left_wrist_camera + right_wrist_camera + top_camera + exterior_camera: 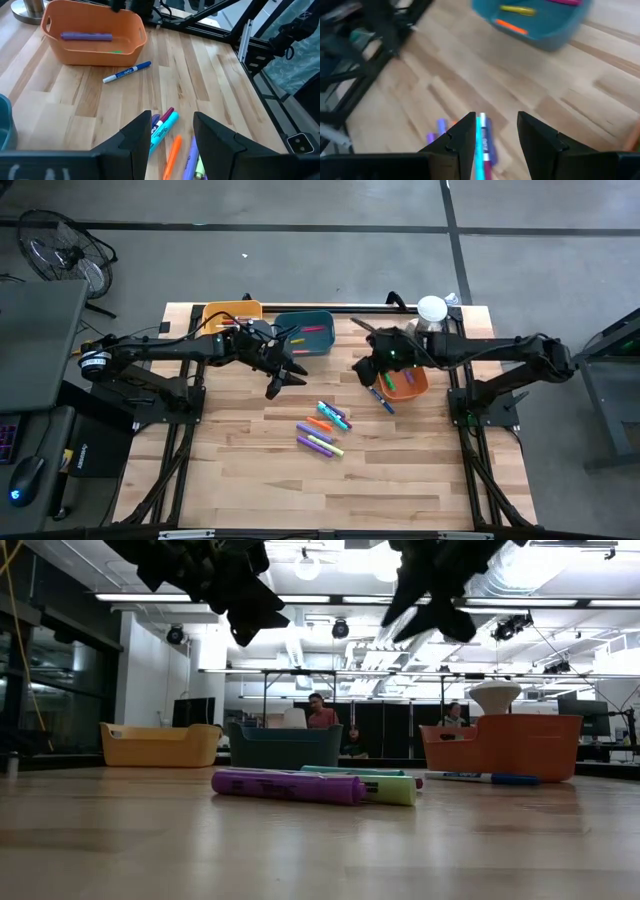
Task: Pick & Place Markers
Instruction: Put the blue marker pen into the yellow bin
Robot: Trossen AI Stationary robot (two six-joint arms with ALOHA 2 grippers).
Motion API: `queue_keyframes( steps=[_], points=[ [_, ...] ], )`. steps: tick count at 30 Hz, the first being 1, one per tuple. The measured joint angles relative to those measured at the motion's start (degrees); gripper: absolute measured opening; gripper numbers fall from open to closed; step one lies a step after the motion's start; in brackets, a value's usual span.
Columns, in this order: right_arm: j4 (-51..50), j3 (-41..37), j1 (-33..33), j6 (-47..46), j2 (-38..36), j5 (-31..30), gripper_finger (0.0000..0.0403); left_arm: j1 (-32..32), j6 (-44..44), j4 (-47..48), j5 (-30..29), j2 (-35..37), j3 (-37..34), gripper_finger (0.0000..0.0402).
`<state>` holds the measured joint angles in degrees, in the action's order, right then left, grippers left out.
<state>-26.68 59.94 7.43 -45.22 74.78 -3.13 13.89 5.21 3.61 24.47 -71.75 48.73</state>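
Observation:
Several markers (322, 430) in purple, teal, orange and green lie loose on the wooden table's middle; the low view shows a purple one (290, 786) in front. One blue-and-white marker (383, 400) lies apart beside the orange bin (410, 385). My left gripper (285, 377) hangs open above the table, left of and beyond the pile; the markers (167, 127) show past its fingers. My right gripper (365, 367) hangs open by the orange bin, tipped toward the pile (482, 137). Neither holds anything.
Three bins stand along the far edge: a yellow one (232, 312), a teal one (305, 332) holding yellow, orange and pink markers (512, 17), and the orange one (95, 37) holding a purple marker (86, 36). A white domed object (432, 310) stands behind the orange bin. Bare wood lies toward the near edge.

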Motion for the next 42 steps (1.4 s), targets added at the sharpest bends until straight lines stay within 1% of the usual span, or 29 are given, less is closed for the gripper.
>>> queue_keyframes(
  steps=[5,7,11,14,19,21,25,28,30,33,38,42],
  points=[
    [1.6,0.0,-5.4,1.2,0.0,-2.9,0.0133,0.0,0.7,1.8,-0.3,0.0,0.0,0.0145],
    [1.3,0.0,-7.4,1.9,0.0,-4.2,0.0133,0.0,1.1,2.4,-1.6,0.0,0.0,0.0145],
    [-1.6,0.0,-11.0,1.1,0.1,-6.4,0.0133,0.0,1.3,3.8,-2.6,0.0,0.0,0.0145],
    [-4.9,0.0,-13.5,-1.4,0.4,-6.4,0.0133,0.0,1.5,4.5,-2.7,0.0,0.0,0.0145],
    [-10.0,0.0,-18.6,-8.3,2.1,-6.0,0.0133,0.0,1.9,4.4,-3.0,0.0,0.0,0.0145],
    [-12.5,0.0,-20.8,-13.2,3.0,-5.3,0.0133,0.0,2.6,4.3,-3.6,0.0,0.0,0.0145],
    [-19.2,0.0,-24.5,-26.0,5.2,-5.4,0.0133,0.0,2.6,4.3,-3.6,0.0,0.0,0.0145],
    [-25.0,0.0,-26.6,-30.8,7.4,-6.3,0.0133,0.0,2.6,4.4,-3.4,0.0,0.0,0.0145],
    [-27.6,0.0,-27.4,-30.4,9.1,-7.5,0.0133,0.0,2.6,4.3,-3.2,0.0,0.0,0.0145],
    [-28.8,0.0,-27.9,-28.2,11.8,-8.7,0.0133,0.0,2.5,4.0,-3.2,0.0,0.0,0.0145],
    [-28.4,0.0,-26.7,-30.2,16.4,-4.9,0.0133,0.0,2.5,4.4,-3.1,0.0,0.0,0.0145],
    [-28.4,0.0,-26.5,-34.0,19.5,-5.1,0.0133,0.0,2.6,5.7,-3.1,0.0,0.0,0.0145]
  ],
)
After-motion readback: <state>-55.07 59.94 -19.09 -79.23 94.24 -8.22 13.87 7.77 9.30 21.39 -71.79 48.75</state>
